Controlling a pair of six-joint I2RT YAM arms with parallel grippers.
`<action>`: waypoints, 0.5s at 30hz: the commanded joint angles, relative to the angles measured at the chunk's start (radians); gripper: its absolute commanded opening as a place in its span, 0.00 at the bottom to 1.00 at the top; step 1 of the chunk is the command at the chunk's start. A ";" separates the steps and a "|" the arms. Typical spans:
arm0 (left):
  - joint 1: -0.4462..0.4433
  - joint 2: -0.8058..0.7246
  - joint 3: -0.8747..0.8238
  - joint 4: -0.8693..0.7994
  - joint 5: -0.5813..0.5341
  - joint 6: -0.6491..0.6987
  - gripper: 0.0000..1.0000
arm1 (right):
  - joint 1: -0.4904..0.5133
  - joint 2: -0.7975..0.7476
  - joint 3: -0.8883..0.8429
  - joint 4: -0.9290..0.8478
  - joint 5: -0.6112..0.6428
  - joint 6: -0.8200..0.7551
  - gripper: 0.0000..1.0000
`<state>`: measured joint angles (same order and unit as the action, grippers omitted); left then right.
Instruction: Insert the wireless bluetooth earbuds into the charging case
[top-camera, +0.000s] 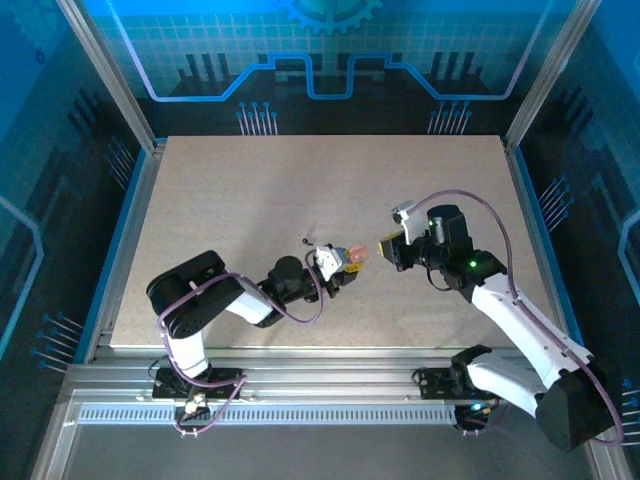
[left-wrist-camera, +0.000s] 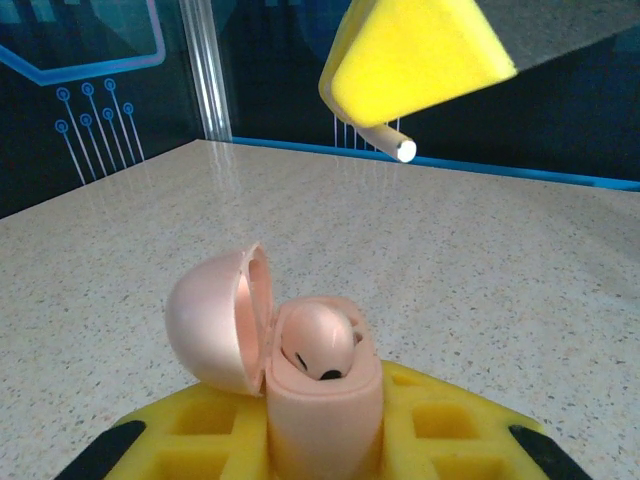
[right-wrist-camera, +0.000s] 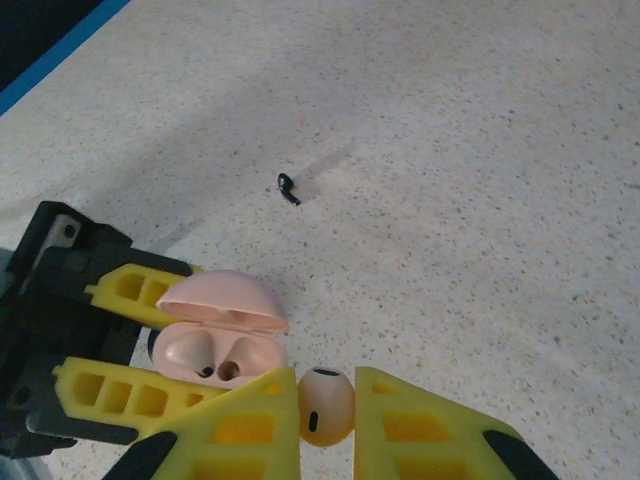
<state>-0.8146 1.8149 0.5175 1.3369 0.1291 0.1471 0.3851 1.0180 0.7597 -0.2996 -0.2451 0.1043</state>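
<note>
My left gripper (top-camera: 338, 263) is shut on the pink charging case (left-wrist-camera: 325, 410), which stands upright between its yellow fingers (right-wrist-camera: 130, 290) with the lid (left-wrist-camera: 212, 322) swung open. One pale earbud (left-wrist-camera: 318, 342) sits inside the case (right-wrist-camera: 215, 350). My right gripper (right-wrist-camera: 326, 400) is shut on another pale pinkish earbud (right-wrist-camera: 326, 408). It hovers just right of and above the case (top-camera: 352, 256), and the earbud's white stem (left-wrist-camera: 396, 146) pokes out below the right gripper's yellow finger (left-wrist-camera: 415, 55). A tiny black earbud (right-wrist-camera: 288, 188) lies loose on the table beyond the case.
The speckled beige table (top-camera: 300, 180) stretches out past both grippers, with a blue-edged rim and metal corner posts around it. The black earbud (top-camera: 304, 240) lies a little left of and behind the left gripper. The right gripper (top-camera: 388, 249) faces the left one at a short gap.
</note>
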 joint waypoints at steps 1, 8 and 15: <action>-0.001 0.008 0.021 0.033 0.032 -0.027 0.23 | 0.031 -0.035 -0.025 0.093 -0.038 -0.052 0.15; 0.000 0.002 0.016 0.064 0.041 -0.023 0.23 | 0.108 -0.079 -0.087 0.178 -0.015 -0.096 0.15; -0.001 -0.012 0.026 0.064 0.057 -0.058 0.22 | 0.161 -0.067 -0.095 0.185 0.089 -0.168 0.15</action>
<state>-0.8146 1.8160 0.5198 1.3594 0.1532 0.1246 0.5255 0.9508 0.6735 -0.1566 -0.2138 -0.0105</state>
